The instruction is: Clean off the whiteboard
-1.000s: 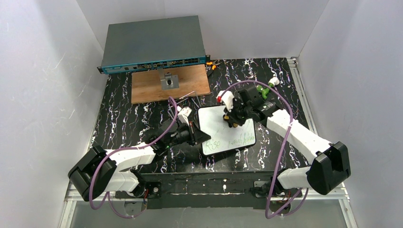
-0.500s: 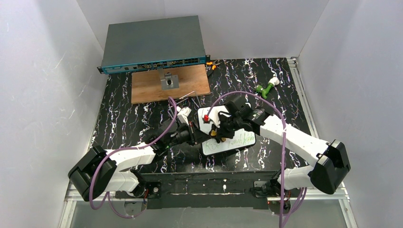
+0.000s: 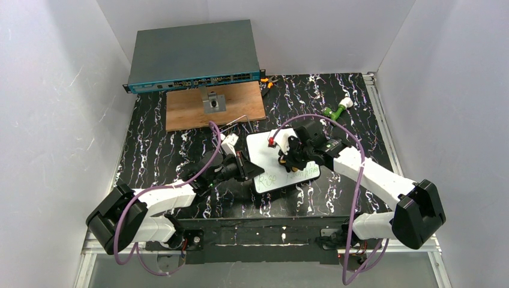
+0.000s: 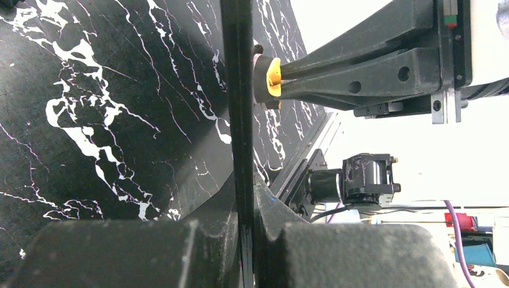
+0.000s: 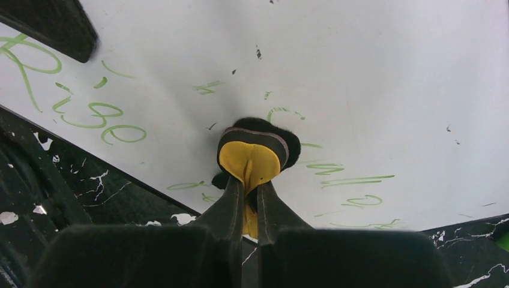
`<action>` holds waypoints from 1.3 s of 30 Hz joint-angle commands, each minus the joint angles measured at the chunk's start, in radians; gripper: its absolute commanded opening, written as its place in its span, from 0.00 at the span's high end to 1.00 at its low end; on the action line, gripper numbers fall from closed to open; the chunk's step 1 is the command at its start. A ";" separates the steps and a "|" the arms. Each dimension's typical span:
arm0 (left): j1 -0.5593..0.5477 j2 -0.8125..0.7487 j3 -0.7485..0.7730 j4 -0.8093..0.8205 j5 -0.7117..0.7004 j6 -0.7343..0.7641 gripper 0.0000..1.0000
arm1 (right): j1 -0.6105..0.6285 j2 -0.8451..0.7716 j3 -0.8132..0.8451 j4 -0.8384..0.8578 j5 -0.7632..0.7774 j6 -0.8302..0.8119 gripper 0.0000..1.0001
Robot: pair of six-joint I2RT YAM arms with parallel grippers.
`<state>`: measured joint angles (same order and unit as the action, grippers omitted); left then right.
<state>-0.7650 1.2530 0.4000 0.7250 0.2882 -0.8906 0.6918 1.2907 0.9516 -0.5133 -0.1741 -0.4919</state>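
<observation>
The whiteboard point(image 3: 264, 150) is held up above the black marbled table, with green writing along its near edge. My left gripper point(image 3: 243, 169) is shut on the board's left edge. In the left wrist view the board shows edge-on as a black strip point(image 4: 238, 120) between my left gripper's point(image 4: 246, 240) fingers. My right gripper point(image 3: 288, 161) is shut on a yellow and black eraser pad point(image 5: 252, 157) and presses it on the whiteboard point(image 5: 360, 66) among the green marks. The word "Rise" point(image 5: 78, 105) sits left of my right gripper point(image 5: 249, 198). The eraser also shows in the left wrist view point(image 4: 273, 78).
A grey network switch point(image 3: 195, 57) stands at the back. A brown wooden panel point(image 3: 186, 111) with a small metal part point(image 3: 213, 103) lies in front of it. A green and white object point(image 3: 336, 109) lies at the back right. White walls close three sides.
My right gripper swept the eraser from the board's far right down to its near left, then back towards the middle right. The board shifted slightly. My left gripper kept its hold.
</observation>
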 commanded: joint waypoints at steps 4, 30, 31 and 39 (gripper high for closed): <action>-0.004 -0.025 0.008 0.094 0.031 0.012 1.00 | 0.099 0.000 0.046 -0.043 -0.077 -0.038 0.99; 0.003 -0.012 -0.002 0.125 0.049 0.008 1.00 | 0.090 0.059 0.105 -0.066 -0.173 0.021 0.99; 0.003 -0.014 -0.001 0.124 0.049 0.008 1.00 | 0.105 0.062 0.110 -0.071 -0.179 0.018 0.99; 0.003 -0.015 0.002 0.121 0.055 0.010 1.00 | -0.009 0.142 0.193 -0.010 -0.036 0.121 0.99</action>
<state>-0.7563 1.2625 0.3969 0.7399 0.2947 -0.9005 0.7853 1.3827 1.0740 -0.5701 -0.2863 -0.4309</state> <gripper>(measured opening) 0.043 0.086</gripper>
